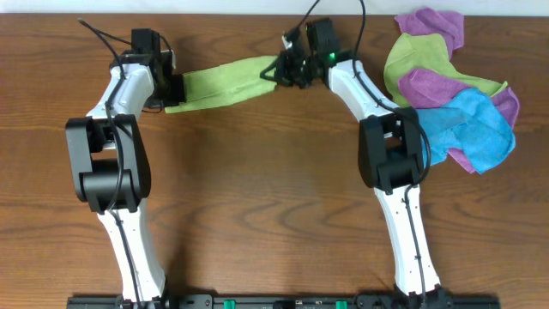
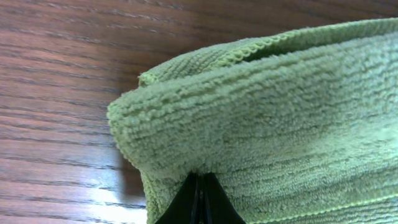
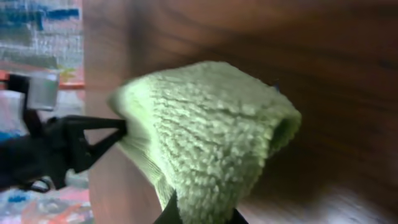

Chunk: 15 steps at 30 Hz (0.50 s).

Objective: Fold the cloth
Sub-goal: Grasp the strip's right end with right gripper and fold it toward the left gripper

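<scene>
The lime-green cloth (image 1: 225, 81) is stretched as a folded band between my two grippers near the table's far edge. My left gripper (image 1: 170, 88) is shut on its left end; the left wrist view shows the folded cloth (image 2: 273, 118) pinched at the black fingertips (image 2: 199, 186). My right gripper (image 1: 276, 69) is shut on the right end; the right wrist view shows a bunched fold of the cloth (image 3: 211, 137) between the fingers (image 3: 202, 214). The white tag is not visible.
A pile of purple, dull green and blue cloths (image 1: 455, 86) lies at the back right of the wooden table (image 1: 257, 189). The table's far edge runs just behind both grippers.
</scene>
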### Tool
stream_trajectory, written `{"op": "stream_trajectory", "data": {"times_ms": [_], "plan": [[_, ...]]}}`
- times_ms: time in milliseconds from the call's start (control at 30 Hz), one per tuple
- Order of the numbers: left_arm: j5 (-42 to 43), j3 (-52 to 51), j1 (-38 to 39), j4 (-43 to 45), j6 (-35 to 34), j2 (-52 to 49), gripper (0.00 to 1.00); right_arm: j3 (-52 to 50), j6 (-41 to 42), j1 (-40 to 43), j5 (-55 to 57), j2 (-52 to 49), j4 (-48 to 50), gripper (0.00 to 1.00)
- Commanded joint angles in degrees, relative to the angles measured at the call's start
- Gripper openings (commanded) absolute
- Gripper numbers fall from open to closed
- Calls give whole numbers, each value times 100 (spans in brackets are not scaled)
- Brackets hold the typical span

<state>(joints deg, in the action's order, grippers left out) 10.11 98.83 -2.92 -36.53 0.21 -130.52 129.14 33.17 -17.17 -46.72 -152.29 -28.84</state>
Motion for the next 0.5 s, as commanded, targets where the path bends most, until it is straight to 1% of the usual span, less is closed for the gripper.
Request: {"op": "stream_trajectory", "data": {"times_ms": [0, 133, 467], "plan": [[201, -44, 256, -114, -111, -232, 6, 413, -420, 7, 33, 291, -389, 2], [374, -44, 522, -48, -267, -232, 5, 686, -748, -83, 236, 380, -909, 2], [391, -44, 1161, 201, -739, -232, 6, 691, -1147, -568, 459, 380, -1222, 1]]}}
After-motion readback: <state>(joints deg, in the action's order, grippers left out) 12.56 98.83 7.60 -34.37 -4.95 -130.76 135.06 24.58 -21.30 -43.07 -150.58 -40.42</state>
